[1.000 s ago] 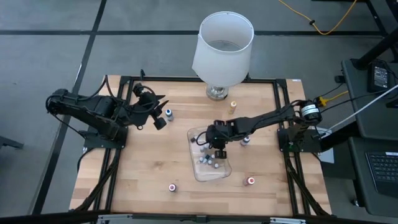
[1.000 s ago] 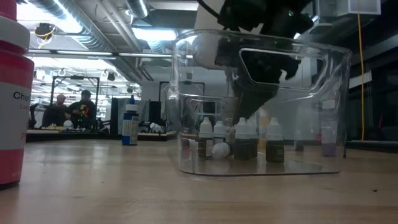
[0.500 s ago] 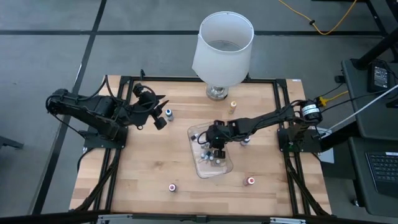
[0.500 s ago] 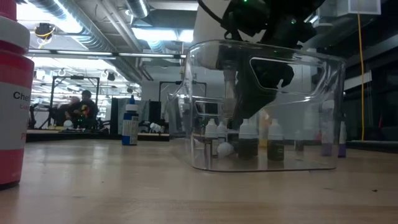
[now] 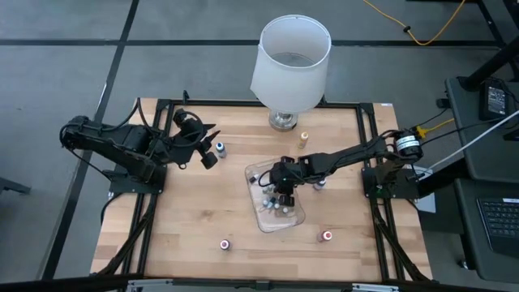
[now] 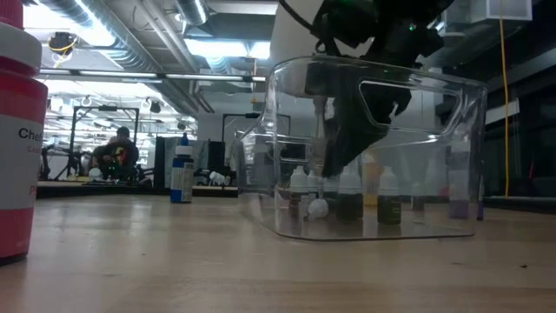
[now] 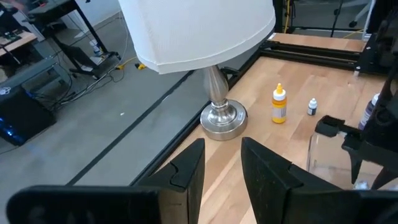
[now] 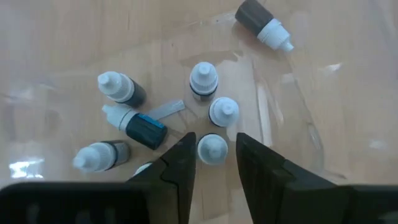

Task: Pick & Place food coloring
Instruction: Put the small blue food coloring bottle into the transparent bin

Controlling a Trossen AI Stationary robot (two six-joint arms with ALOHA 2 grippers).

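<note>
Your right tool (image 5: 280, 192) hangs inside the clear tray (image 5: 295, 219) near the middle of the surface (image 5: 195, 211), its fingers (image 8: 180, 168) parted a little, with one white-capped bottle (image 8: 212, 149) standing between the tips. You cannot tell from the wrist view whether the pads touch that cap or stand just clear of it; in the low view the tray wall and the dark arm blur that spot. Around it in the tray stand and lie more small bottles (image 8: 203, 79), one with a blue band (image 8: 143, 129) on its side; another dark one (image 8: 261, 22) lies farther off by the tray's edge.

Your left tool (image 5: 212, 146) waits at the surface's left side, fingers (image 7: 186, 167) set narrow with nothing between them, just beside a blue-capped bottle (image 5: 220, 148).

Outside the tray, loose bottles are scattered: a yellow one (image 5: 304, 139) near the lamp (image 5: 290, 65), one (image 5: 321, 183) partly hidden by the right arm, and two red-capped ones (image 5: 225, 243) (image 5: 327, 236) toward the front edge. In the low view a red bottle (image 6: 19, 139) is cut off at the picture's side, its label only partly legible. People (image 6: 117, 155) sit far back in the room, too small to make out.
</note>
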